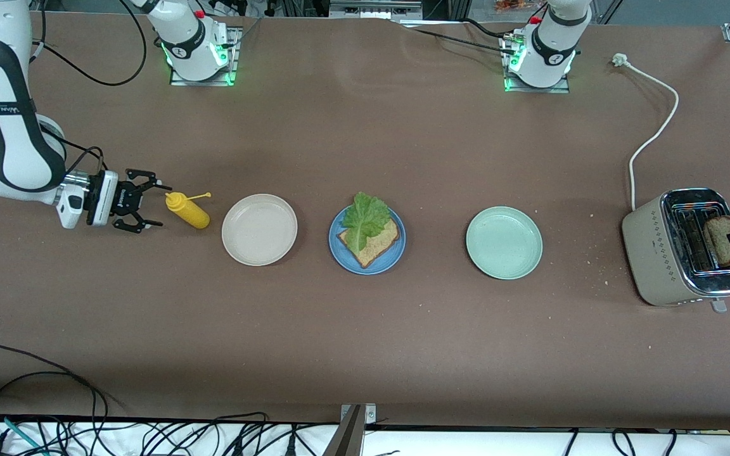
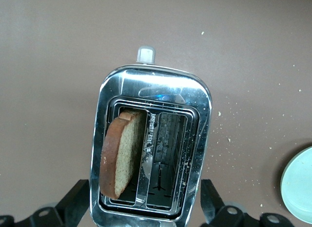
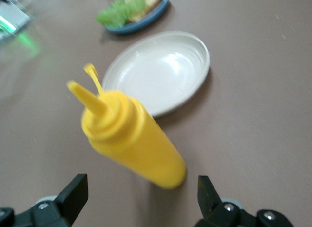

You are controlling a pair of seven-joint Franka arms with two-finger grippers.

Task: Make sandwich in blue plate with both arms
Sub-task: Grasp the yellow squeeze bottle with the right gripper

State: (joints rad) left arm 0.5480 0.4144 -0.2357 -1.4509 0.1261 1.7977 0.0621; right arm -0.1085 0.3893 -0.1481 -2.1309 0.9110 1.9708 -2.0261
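**Sandwich half built, both arms lining up their next pickups**
Centre frame, the blue plate [image 1: 371, 269] carries bread [image 1: 379, 244] under lettuce [image 1: 365, 218]. The left gripper [image 2: 144, 202] hangs over the toaster [image 1: 656, 253], fingers spread for the second slice [image 2: 122, 154] in its slot. The right gripper [image 1: 161, 204], fingers likewise released, faces the yellow sauce bottle [image 1: 189, 212] on the bench.

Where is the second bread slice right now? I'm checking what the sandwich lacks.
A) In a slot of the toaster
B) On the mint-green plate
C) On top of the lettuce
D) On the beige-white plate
A: the bread slice stands in one slot of the toaster; the other slot is empty.
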